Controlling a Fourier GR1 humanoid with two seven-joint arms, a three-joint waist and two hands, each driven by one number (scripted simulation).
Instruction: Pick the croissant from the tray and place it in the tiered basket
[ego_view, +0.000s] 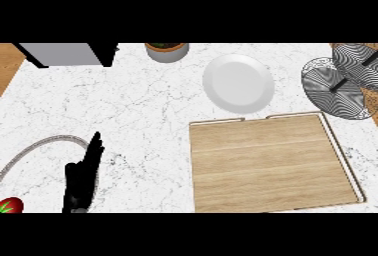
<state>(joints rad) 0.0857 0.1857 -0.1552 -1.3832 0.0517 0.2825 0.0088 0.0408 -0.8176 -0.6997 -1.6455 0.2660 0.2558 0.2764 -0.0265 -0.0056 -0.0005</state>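
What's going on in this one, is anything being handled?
Nothing is being handled in this view. The left hand rests open at the lower left of the marble counter, fingers straight. The right hand is out of view. The wooden tray shows bare wood and no croissant is visible on it. A white plate lies beyond the tray, and the tiered basket stands at the far right. No croissant shows in the basket either.

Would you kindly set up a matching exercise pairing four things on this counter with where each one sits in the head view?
Things:
1. wooden tray
2. white plate
3. tiered basket
4. left hand

Places:
A. far right edge, beside the plate
B. lower left, fingers up
C. lower right of the counter
D. just beyond the tray's far rim

Pairs: 1-C, 2-D, 3-A, 4-B
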